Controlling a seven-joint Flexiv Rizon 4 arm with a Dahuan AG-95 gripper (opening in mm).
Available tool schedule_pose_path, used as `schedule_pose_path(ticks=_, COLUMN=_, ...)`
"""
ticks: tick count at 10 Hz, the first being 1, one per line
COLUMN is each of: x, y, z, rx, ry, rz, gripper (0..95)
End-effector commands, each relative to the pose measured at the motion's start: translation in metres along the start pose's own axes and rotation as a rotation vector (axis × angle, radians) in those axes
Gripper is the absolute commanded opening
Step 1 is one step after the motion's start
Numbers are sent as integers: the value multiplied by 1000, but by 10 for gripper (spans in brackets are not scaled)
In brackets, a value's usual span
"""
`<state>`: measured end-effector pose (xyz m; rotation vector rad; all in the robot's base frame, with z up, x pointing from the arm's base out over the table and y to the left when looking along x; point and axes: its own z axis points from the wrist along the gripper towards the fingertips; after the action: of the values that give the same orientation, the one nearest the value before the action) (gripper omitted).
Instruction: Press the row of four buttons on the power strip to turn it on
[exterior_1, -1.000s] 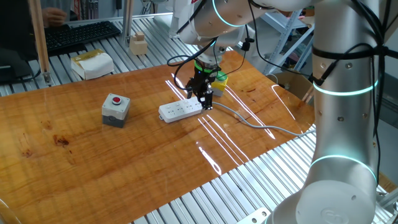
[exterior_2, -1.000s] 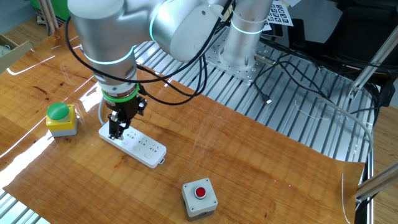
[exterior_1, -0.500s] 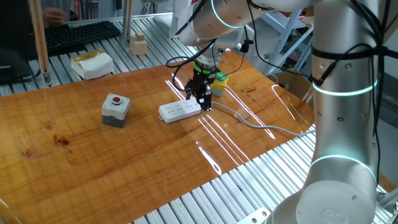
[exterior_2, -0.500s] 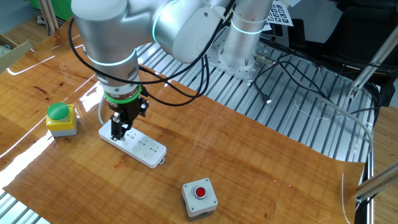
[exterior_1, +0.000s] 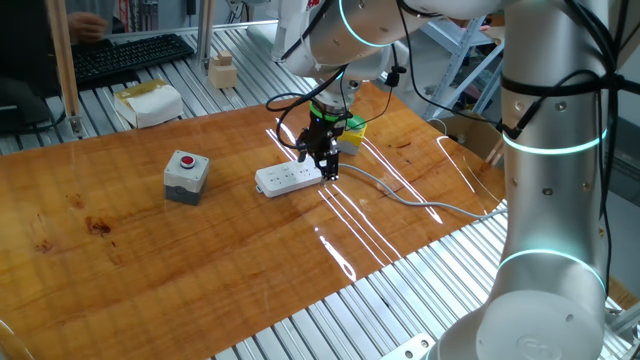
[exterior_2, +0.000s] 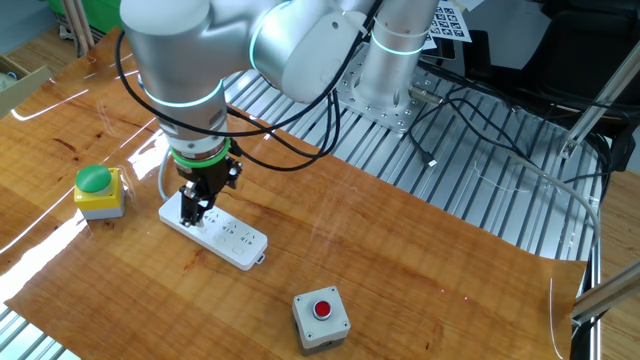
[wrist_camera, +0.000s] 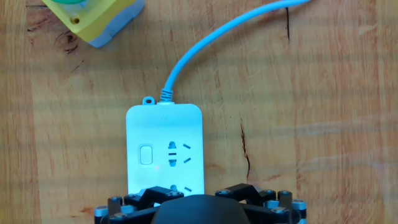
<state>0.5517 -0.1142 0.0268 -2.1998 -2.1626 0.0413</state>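
The white power strip (exterior_1: 285, 178) lies flat on the wooden table, its grey cable (exterior_1: 420, 205) running off to the right. My gripper (exterior_1: 322, 168) points straight down over the strip's cable end (exterior_2: 190, 210), close above it, open with nothing in it. The hand view looks down on that end of the power strip (wrist_camera: 165, 143). One small rounded button (wrist_camera: 147, 154) shows beside a socket. The other buttons are hidden under my hand's black body (wrist_camera: 199, 211).
A green-capped yellow button box (exterior_2: 97, 190) stands just beyond the strip's cable end. A grey box with a red button (exterior_1: 186, 175) sits further off on the table. A cardboard box (exterior_1: 150, 102) and a keyboard (exterior_1: 130, 55) lie behind the table.
The gripper has shifted a little along the strip, away from the cable end, and come down slightly. The strip has not moved.
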Motion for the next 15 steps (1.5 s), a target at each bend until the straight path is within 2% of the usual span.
schedule_pose_path(ticks=1, x=1, y=1, z=1, rx=-2, ry=1, rz=-1, gripper=950)
schedule_pose_path(ticks=6, x=3, y=2, z=5, rx=-6, ry=2, rz=-3, gripper=950)
schedule_pose_path(ticks=8, x=6, y=1, z=14, rx=-15, ry=-3, rz=-3, gripper=950)
schedule_pose_path(ticks=14, x=7, y=2, z=18, rx=-23, ry=1, rz=-4, gripper=950)
schedule_pose_path(ticks=15, x=7, y=2, z=18, rx=-31, ry=5, rz=-7, gripper=950)
